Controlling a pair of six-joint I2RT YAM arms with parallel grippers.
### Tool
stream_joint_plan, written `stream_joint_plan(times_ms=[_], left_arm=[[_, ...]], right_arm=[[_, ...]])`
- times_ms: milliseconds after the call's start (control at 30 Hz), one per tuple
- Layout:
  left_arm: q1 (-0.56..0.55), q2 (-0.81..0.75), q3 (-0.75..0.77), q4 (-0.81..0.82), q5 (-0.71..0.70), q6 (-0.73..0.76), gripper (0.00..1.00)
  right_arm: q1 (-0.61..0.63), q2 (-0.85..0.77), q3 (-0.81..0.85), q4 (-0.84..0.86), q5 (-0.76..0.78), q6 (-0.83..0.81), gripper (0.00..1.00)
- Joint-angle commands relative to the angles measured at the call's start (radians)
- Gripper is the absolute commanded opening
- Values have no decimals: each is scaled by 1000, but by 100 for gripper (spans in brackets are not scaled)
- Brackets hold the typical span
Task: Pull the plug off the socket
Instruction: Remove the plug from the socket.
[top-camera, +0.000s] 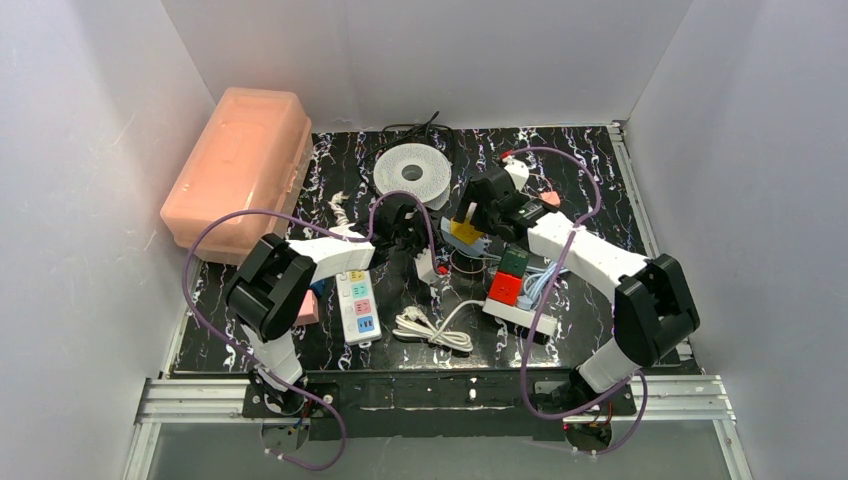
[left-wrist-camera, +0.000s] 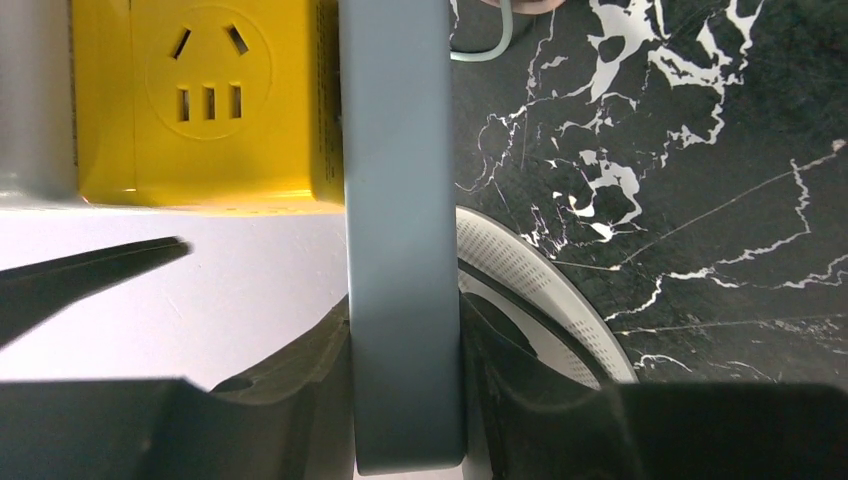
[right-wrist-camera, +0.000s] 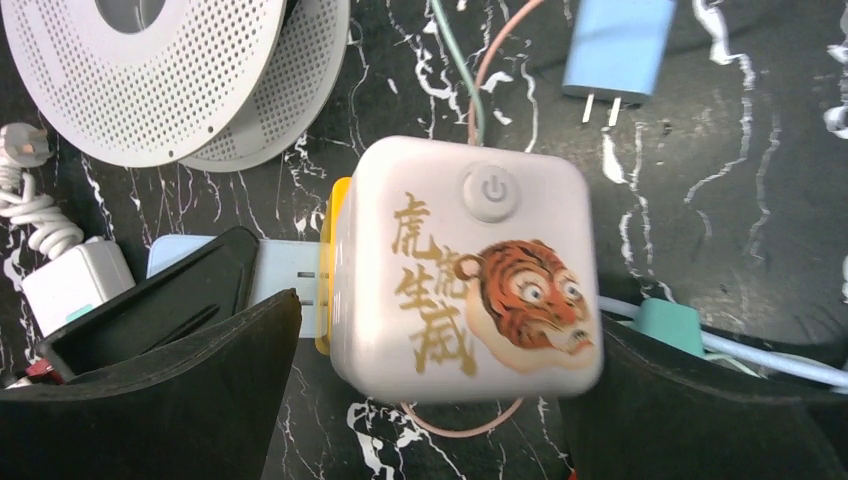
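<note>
My left hand (left-wrist-camera: 405, 400) clenches the plug (left-wrist-camera: 400, 200), my right hand (right-wrist-camera: 430, 380) grips the cube socket (right-wrist-camera: 470, 270); its prongs (right-wrist-camera: 312, 298) partly show, so next calls for a straight pull apart.

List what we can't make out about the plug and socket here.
Left wrist: the plug, in the left gripper, is cut off by the top edge; prongs unseen.
Right wrist: prong tips sit inside the socket, depth unknown; its lower right edge is blurred.
Top: the joint is too small to read, crowded by the right gripper.
</note>
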Motion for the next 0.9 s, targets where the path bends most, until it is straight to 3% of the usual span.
stream_joint_plan(times_ms=[0,133,433,700,867], left_arm=[[4,-83,33,-177,-124,1,0],[-6,-89,48,-250,-180,-37,0],[-53,-81,124,-413,-319,-137,0],[-72,-95,132,-466,-369,-213,0],[-82,-112,126,-476,-399,-276,0]], right_arm=[[3,58,35,73,-56,-12,97],[22,34,-34,189,-76,20,94],[43,95,-27,193,-37,41,90],[44,178,-15,232,-20,62,88],[44,199,-3,277,-9,52,81]])
